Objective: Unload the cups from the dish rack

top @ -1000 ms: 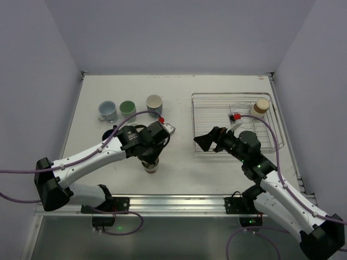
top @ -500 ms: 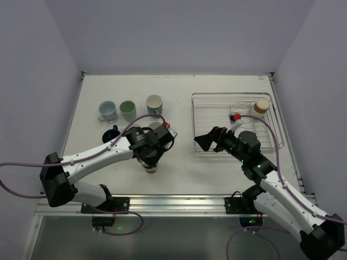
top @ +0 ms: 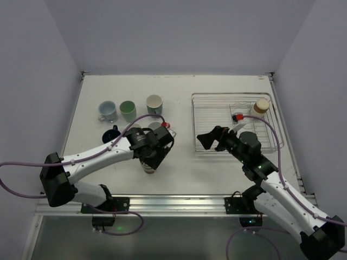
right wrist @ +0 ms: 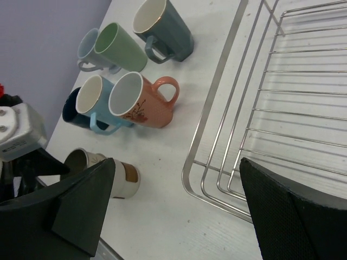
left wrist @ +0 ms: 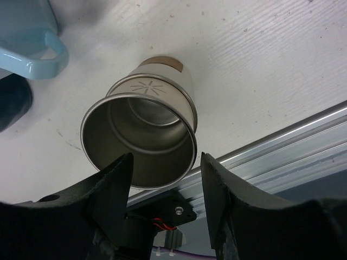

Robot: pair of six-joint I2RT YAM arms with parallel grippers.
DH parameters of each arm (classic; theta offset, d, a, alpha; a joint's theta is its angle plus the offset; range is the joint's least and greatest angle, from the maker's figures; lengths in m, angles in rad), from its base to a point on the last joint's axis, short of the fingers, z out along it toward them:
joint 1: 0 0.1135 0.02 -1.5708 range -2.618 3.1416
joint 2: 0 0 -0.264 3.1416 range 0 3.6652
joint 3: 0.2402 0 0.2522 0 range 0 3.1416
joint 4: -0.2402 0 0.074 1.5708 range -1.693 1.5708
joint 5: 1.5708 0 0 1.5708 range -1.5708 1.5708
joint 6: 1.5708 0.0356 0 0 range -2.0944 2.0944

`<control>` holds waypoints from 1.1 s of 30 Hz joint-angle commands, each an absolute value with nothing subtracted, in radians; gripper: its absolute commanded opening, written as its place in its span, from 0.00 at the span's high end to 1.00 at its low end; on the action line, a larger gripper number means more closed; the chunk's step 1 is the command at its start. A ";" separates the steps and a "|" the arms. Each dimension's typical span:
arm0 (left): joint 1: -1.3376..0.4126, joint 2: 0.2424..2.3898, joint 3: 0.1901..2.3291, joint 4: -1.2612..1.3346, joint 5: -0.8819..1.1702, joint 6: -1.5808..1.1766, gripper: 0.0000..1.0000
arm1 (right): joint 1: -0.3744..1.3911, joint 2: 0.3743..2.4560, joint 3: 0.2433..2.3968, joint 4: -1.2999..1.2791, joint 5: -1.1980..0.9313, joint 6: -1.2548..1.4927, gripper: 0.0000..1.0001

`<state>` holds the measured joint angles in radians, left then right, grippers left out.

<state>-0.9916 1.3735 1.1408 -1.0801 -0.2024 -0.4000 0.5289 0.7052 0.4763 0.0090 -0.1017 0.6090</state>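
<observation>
Left jaws parted, tumbler (left wrist: 139,132) standing below them on table (left wrist: 260,65)

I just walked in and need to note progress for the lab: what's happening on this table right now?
The robot is unloading cups from the dish rack. The left end effector is partly open above a metal-looking tumbler standing upright on the table near its front edge, beside mugs already set out. The right end effector hangs open and empty over the rack's near-left corner. One beige cup sits in the rack, at its far right.
</observation>
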 commanded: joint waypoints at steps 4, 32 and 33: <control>-0.999 1.227 1.243 -0.909 -0.262 -0.376 0.37 | 0.506 0.748 0.561 0.003 0.058 0.585 0.07; -0.996 0.515 0.758 -0.362 -0.221 -0.210 0.00 | -0.124 1.587 1.186 -0.146 0.445 0.511 0.06; -0.996 0.517 0.759 -0.364 -0.215 -0.212 0.00 | -0.126 1.600 1.201 -0.155 0.454 0.512 0.06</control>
<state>-0.9916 0.5159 0.7570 -0.4072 -0.1978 -0.2409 -0.1223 1.5681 1.1423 -0.1219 0.4080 0.5186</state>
